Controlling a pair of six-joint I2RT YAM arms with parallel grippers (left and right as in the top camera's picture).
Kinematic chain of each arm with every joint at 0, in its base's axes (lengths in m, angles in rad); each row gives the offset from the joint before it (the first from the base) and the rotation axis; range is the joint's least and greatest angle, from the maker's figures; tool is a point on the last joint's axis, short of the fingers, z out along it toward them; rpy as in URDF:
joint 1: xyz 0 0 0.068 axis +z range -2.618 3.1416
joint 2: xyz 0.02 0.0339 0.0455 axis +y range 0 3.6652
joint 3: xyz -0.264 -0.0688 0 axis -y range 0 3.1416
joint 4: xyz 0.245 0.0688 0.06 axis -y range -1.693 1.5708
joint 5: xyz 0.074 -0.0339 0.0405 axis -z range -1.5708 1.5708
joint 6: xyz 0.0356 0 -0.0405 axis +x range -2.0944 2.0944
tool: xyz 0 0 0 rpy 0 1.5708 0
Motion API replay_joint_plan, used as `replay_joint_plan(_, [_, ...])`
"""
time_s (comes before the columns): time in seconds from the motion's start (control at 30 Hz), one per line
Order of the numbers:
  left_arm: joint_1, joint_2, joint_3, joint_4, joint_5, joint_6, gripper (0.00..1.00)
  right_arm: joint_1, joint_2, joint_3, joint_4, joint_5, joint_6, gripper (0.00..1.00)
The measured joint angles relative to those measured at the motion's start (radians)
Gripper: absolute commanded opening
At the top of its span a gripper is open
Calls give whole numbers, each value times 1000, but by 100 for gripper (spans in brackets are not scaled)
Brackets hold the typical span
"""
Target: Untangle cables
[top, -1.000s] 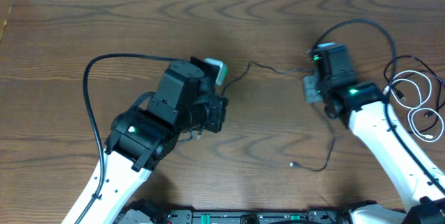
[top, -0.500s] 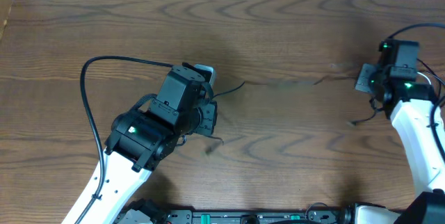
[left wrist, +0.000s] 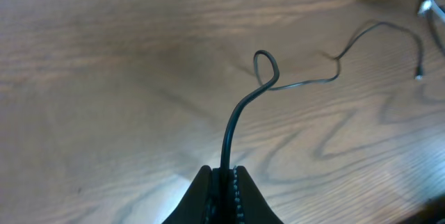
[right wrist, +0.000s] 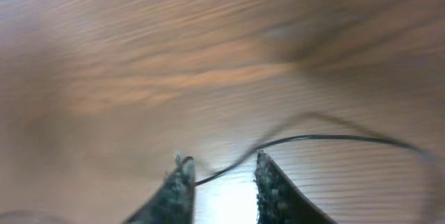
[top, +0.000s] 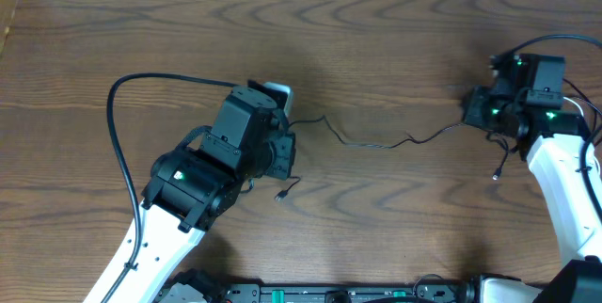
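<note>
- The left claw (left wrist: 222, 174) is clenched on the black cable (top: 376, 141). The cord rises from between its pads and curls into a small loop (left wrist: 265, 69) just ahead.
- The right claw (right wrist: 222, 160) shows its jaws standing apart, with the cable crossing the gap. I judge it released, though this view is blurred.
- The cable lies slack and wavy on the tabletop (top: 376, 49) between the two claws. One plug (top: 496, 177) rests beside the right arm, and the other end (top: 280, 196) lies near the left claw.
- Risk: if I draw the arms apart, the loop may cinch into a knot, since the left grip anchors that end.
- Risk: the thin cord may slip from the parted right jaws, or a blind closure may miss it.
</note>
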Motion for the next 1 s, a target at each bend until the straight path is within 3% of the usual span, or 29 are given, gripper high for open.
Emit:
replay_joint_plan(0.07, [0,0,0,26,13,7,7,22,0,0,-34,-59,-1,33])
replay_joint_plan(0.13, [0,0,0,49,23,16,8,53,0,0,-79,-102,0,20])
replay_joint_plan(0.17, [0,0,0,57,26,19,7,69,0,0,-103,-115,9,18])
replay_joint_plan(0.23, [0,0,0,72,27,23,7,103,0,0,-161,-122,73,22])
replay_joint_plan(0.37, [0,0,0,93,29,28,7,158,0,-13,-198,-105,273,61])
replay_joint_plan(0.4, [0,0,0,95,29,30,7,172,0,-21,-191,-101,338,65])
replay_joint_plan(0.67, [0,0,0,98,30,30,7,299,0,-88,-118,-83,784,48])
replay_joint_plan(1.0, [0,0,0,99,55,33,7,415,0,-192,37,47,1146,67])
